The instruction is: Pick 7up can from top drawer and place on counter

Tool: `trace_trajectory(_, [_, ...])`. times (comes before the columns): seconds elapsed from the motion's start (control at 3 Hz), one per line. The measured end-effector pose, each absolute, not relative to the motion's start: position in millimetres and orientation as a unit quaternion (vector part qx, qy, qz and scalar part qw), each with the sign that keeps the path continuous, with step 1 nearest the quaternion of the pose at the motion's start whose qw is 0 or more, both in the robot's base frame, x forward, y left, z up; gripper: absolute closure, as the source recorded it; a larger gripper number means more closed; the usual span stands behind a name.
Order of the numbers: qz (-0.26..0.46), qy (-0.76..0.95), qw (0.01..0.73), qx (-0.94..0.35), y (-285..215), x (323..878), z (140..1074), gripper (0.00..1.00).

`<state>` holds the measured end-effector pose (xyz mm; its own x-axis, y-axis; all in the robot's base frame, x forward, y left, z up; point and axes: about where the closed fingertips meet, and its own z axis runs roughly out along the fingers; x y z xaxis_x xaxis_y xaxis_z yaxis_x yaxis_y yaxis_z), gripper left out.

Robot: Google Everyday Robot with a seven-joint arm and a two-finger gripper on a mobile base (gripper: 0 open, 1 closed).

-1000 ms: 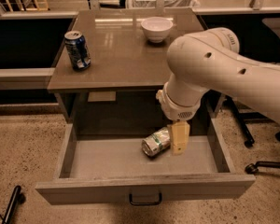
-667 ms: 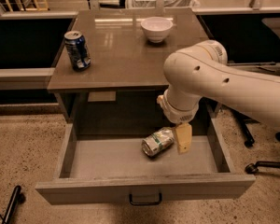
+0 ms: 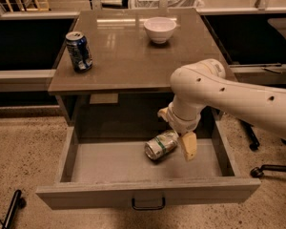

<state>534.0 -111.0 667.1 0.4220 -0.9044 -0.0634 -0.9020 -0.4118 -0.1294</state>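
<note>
While the 7up can [image 3: 161,145] lies in the top drawer [image 3: 86,194], the gripper [image 3: 183,145] sits right next to it

Since the top drawer is pulled way out toward the camera, you get a clear look straight down into it. Its flat front panel is closest, with the small dark handle [image 3: 148,204] at the centre. On the drawer floor, a bit right of the middle, the 7up can is lying on its side. One silver end points toward the front left and the green-and-white label faces up.

The gripper is down inside the drawer, just at the can's right side. Its pale yellowish end is either touching the can or a hair off it, honestly can't say which. It's not clamped onto the can, though; the gripper is still wide open.

Behind that, the cream-coloured arm [image 3: 229,92] comes in from the right and bends down over the back right part of the drawer, crossing in front of the counter's front edge.

Further back and higher up is the counter [image 3: 128,61], glossy brown. A dark blue can [image 3: 79,51] stands upright near its left edge. A white bowl [image 3: 160,29] sits toward the back, right of centre, well apart from the blue can.
</note>
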Motion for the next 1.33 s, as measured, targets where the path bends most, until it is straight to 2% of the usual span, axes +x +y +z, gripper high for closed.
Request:
trace_trajectory(0.33, [0.02,0.522,0.062,-0.85,-110.8,538.6,636.5,0.11])
trace_trajectory(1.0, [0.056,0.505,0.058,-0.859,-104.9,544.5,607.9,0.55])
trace_trajectory(1.33, [0.074,0.501,0.085,-0.858,-100.9,546.6,612.8,0.78])
